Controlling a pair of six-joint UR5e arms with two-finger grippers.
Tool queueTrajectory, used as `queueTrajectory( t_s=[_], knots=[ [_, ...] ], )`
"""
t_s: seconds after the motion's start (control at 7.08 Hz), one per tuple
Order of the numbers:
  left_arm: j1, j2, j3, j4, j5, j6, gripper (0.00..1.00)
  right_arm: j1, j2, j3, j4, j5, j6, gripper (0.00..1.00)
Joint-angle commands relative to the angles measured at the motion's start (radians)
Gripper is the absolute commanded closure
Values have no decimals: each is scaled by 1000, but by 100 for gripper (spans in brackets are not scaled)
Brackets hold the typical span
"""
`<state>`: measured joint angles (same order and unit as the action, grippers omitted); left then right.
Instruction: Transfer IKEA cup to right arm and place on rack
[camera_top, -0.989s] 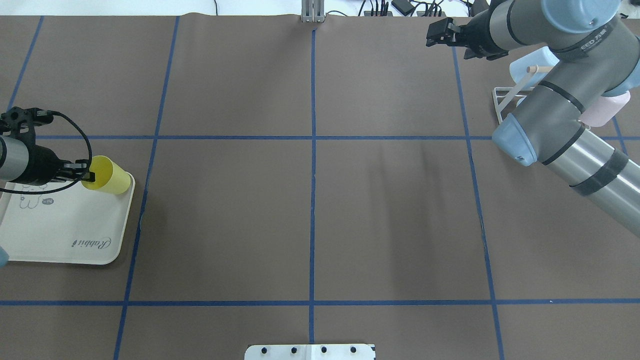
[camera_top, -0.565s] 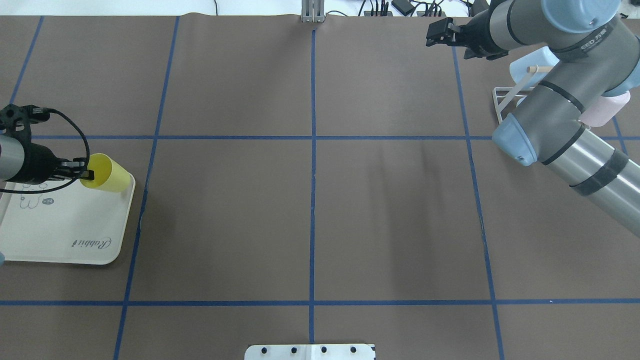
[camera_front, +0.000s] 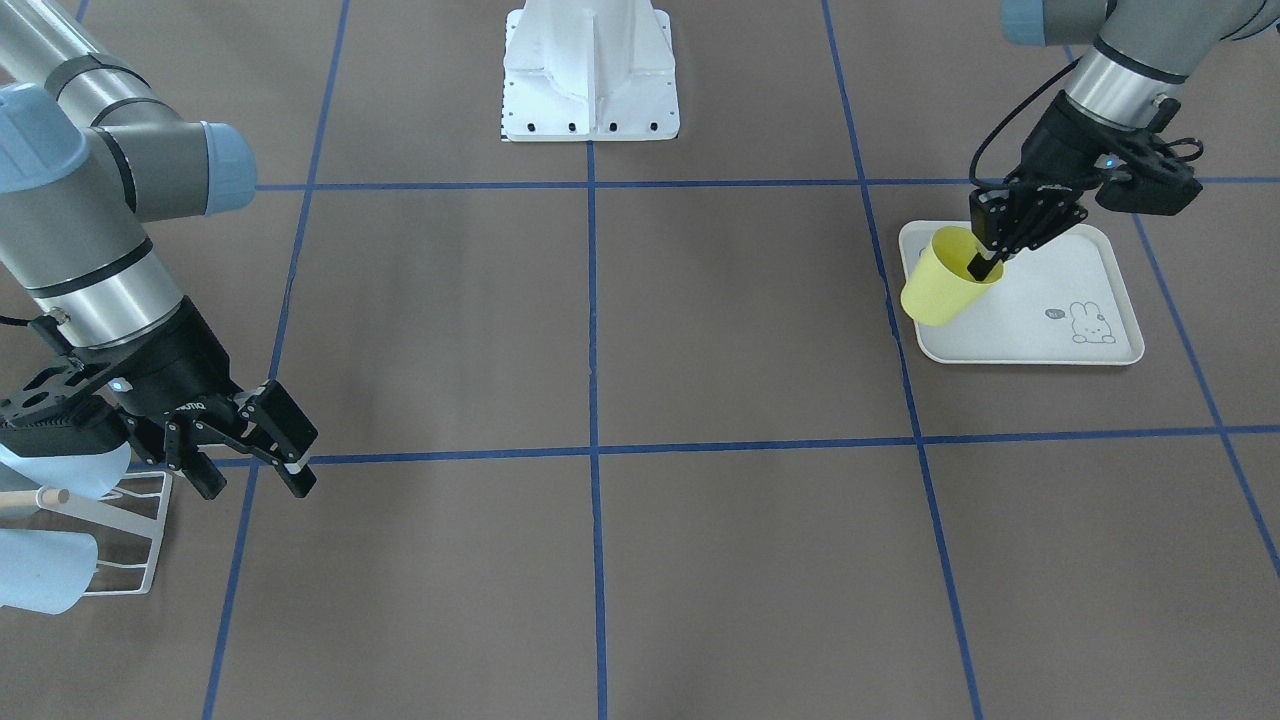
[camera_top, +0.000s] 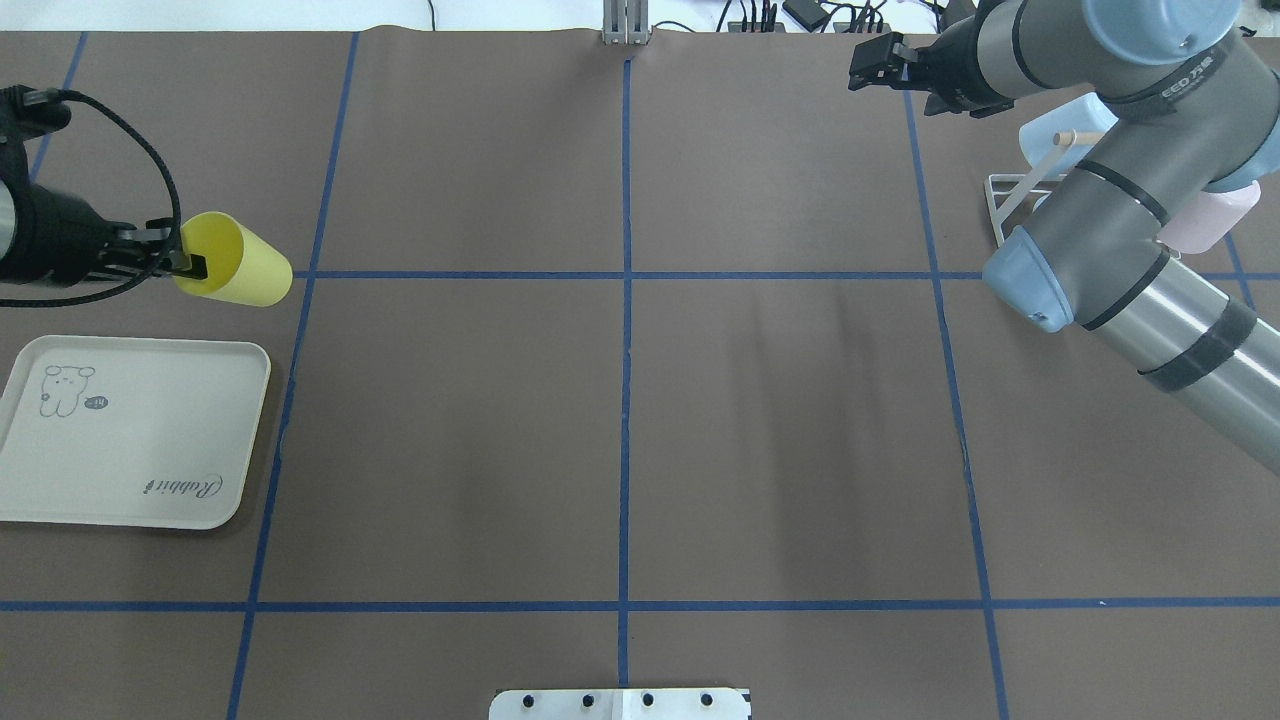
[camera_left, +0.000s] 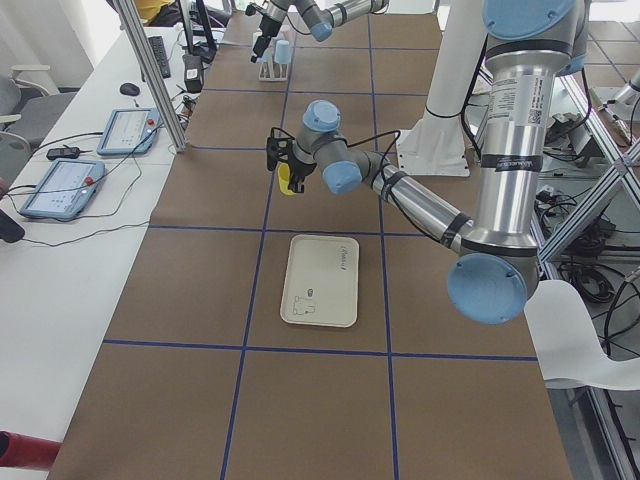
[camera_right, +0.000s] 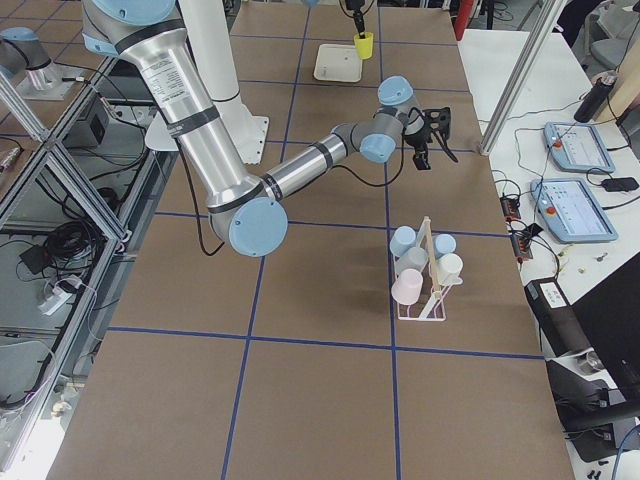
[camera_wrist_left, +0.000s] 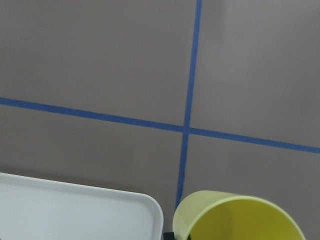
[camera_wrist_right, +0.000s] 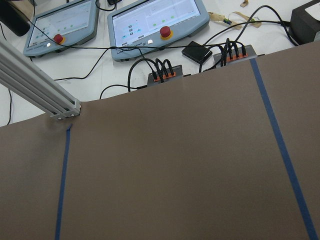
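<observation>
The yellow IKEA cup (camera_top: 240, 265) hangs tilted in the air, its mouth toward my left gripper (camera_top: 188, 264), which is shut on its rim. From the front the cup (camera_front: 940, 285) shows over the tray's corner with one finger inside it. The left wrist view has the cup (camera_wrist_left: 240, 220) at the bottom edge. My right gripper (camera_top: 866, 66) is open and holds nothing, far across the table beside the rack (camera_top: 1003, 205). The white wire rack (camera_right: 432, 288) with its wooden peg carries several pale cups.
The cream rabbit-print tray (camera_top: 130, 450) lies bare at the table's left, below the lifted cup. The robot's white base (camera_front: 590, 70) stands at the table's near edge. Control tablets (camera_wrist_right: 155, 20) and cables lie beyond the far edge. Blue tape lines grid the brown mat.
My left gripper has lifted the yellow cup off the tray and carried it toward the table's far side. The right arm has barely moved.
</observation>
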<state>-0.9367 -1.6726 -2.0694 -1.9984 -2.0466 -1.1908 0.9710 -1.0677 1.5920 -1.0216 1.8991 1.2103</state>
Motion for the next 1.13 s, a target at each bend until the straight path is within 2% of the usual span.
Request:
queueTrajectory(
  t_s=[0.0, 0.28, 0.42, 0.57, 0.71, 0.85, 0.99],
  knots=[
    [25, -157, -31, 45, -3, -53, 100, 2, -1, 22, -2, 1, 6, 0],
    [158, -249, -23, 56, 28, -155, 100, -15, -3, 139, -84, 2, 116, 0],
    [256, -306, -9, 65, 127, -299, 100, -29, -5, 204, -128, 5, 153, 0],
    [271, -405, 53, 78, 141, -335, 100, -46, -5, 253, -141, 6, 214, 0],
    [291, -453, 86, 60, 144, -373, 100, -57, -6, 300, -143, 11, 277, 0],
    [303, -482, 112, -56, 178, -570, 100, -73, -8, 348, -141, 14, 366, 0],
    [303, -477, 188, -317, 180, -734, 100, -83, -6, 383, -141, 17, 432, 0]
  ],
)
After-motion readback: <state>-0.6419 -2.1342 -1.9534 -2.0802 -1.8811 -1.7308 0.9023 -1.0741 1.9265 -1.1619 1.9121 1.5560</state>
